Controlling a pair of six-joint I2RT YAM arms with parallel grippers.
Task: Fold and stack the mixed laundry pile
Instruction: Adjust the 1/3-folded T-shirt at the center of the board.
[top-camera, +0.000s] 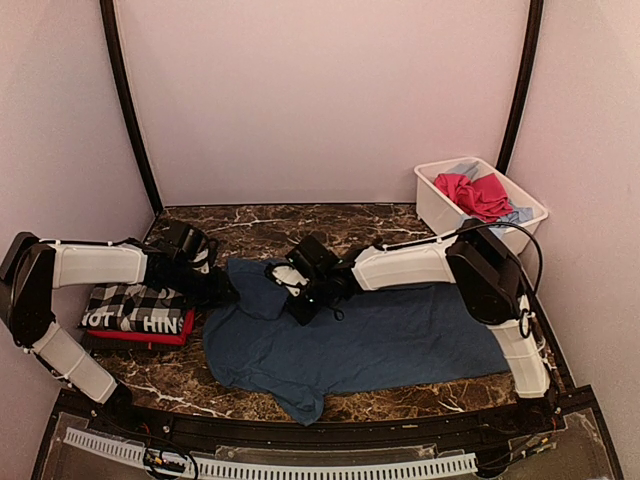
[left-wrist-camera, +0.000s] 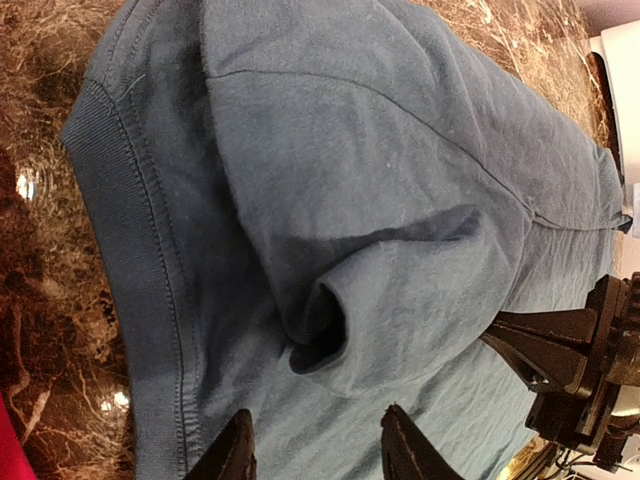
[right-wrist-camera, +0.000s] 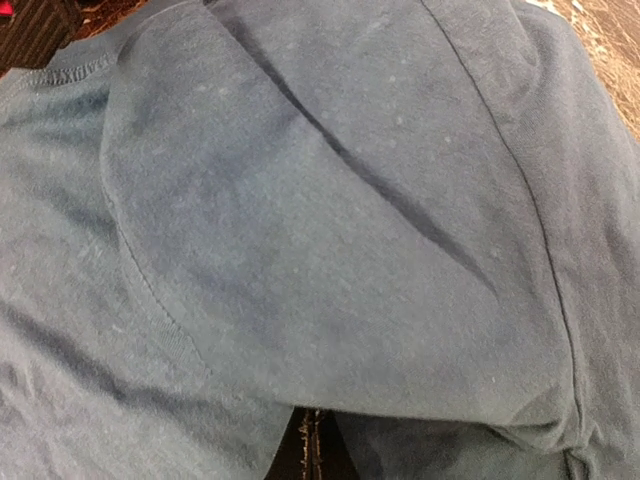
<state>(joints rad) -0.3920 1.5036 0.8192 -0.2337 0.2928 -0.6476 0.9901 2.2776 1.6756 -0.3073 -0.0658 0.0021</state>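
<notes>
A navy blue tee (top-camera: 380, 335) lies spread across the middle of the marble table. Its left sleeve (left-wrist-camera: 400, 300) is puffed up into a loose fold. My right gripper (top-camera: 300, 298) reaches in from the right. Its fingers (right-wrist-camera: 318, 440) are pressed together, their tips hidden under the sleeve fold (right-wrist-camera: 330, 250), with no cloth between them. My left gripper (left-wrist-camera: 316, 415) hovers over the tee's left part near the ribbed hem (left-wrist-camera: 120, 230), fingers apart and holding nothing. A folded black-and-white checked garment (top-camera: 135, 305) rests on a red tee (top-camera: 150, 338) at the left.
A white tub (top-camera: 440, 215) stands at the back right, holding pink cloth (top-camera: 478, 195) and light blue cloth (top-camera: 515, 215). Curtain walls close in the back and sides. Bare marble (top-camera: 300, 225) shows behind the tee.
</notes>
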